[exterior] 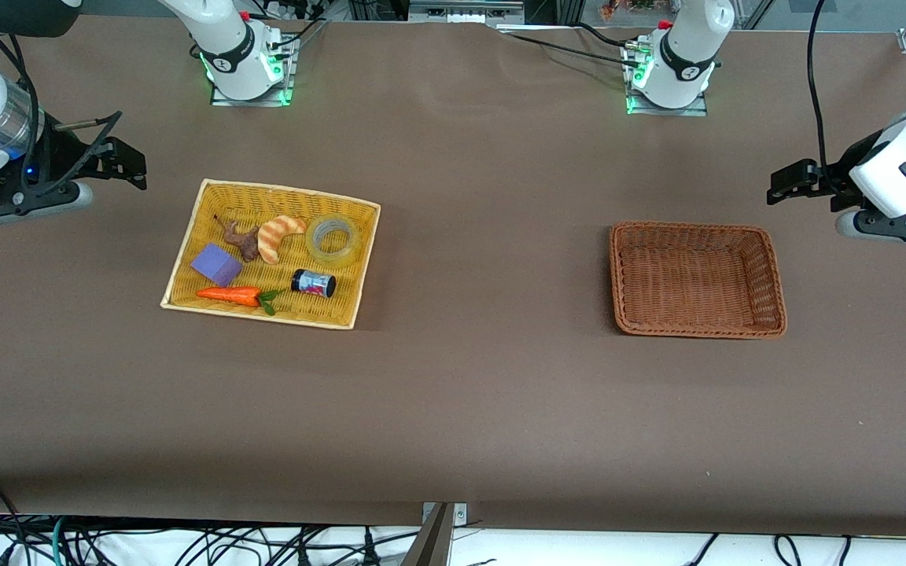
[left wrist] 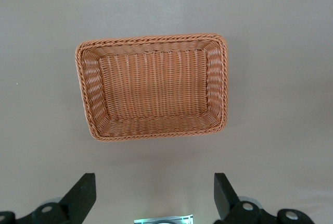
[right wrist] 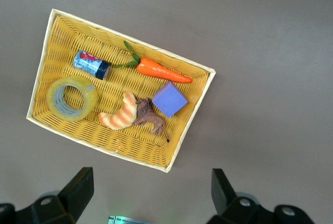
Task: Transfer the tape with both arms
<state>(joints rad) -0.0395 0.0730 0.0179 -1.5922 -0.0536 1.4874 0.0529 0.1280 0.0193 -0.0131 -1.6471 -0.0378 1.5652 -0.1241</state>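
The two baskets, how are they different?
The yellow basket is pale straw-yellow and holds the tape and toys; the brown basket is reddish brown with nothing in it. The yellow basket lies toward the right arm's end, the brown toward the left arm's. Both are woven rectangles.

A robotics laboratory: two white arms' bases (exterior: 247, 59) bolted to a table (exterior: 469, 393) under brown covering, loose cables (exterior: 185, 542) along its edge, and toy props in a yellow basket (exterior: 185, 271).
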